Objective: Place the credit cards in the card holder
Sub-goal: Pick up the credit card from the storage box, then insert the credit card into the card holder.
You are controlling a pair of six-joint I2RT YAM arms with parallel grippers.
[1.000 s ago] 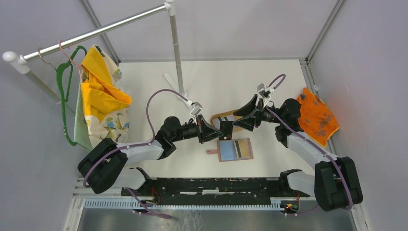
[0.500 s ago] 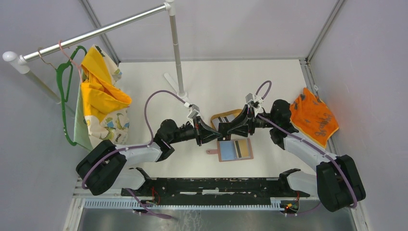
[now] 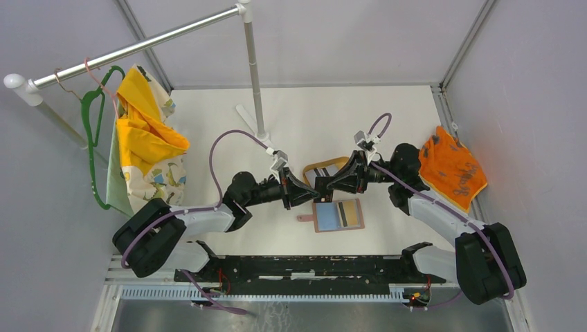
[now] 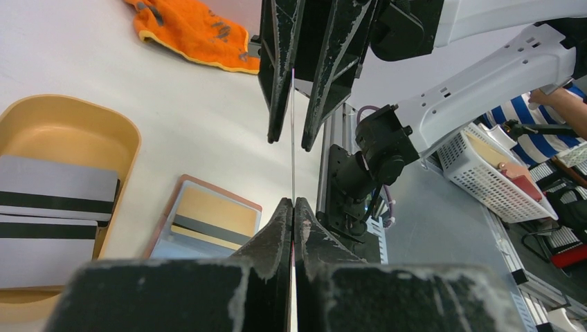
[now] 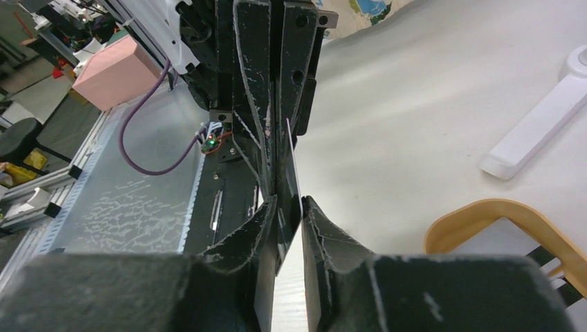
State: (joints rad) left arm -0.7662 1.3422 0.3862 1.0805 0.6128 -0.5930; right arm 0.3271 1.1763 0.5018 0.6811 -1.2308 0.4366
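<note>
Right gripper [image 5: 289, 207] has moved in and narrowed: its jaws straddle the dark card [image 4: 293, 166], a slight gap showing. Left gripper [image 4: 293, 204] is clamped on that card, edge-on, above the open card holder [image 3: 338, 215]. Striped cards [image 4: 55, 187] sit in the tray [image 4: 128, 135] behind the holder.

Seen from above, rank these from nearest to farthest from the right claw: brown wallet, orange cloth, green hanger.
1. Wallet, just below the right gripper in this view.
2. Orange cloth, out at the far right.
3. Green hanger, away at the far left.
</note>
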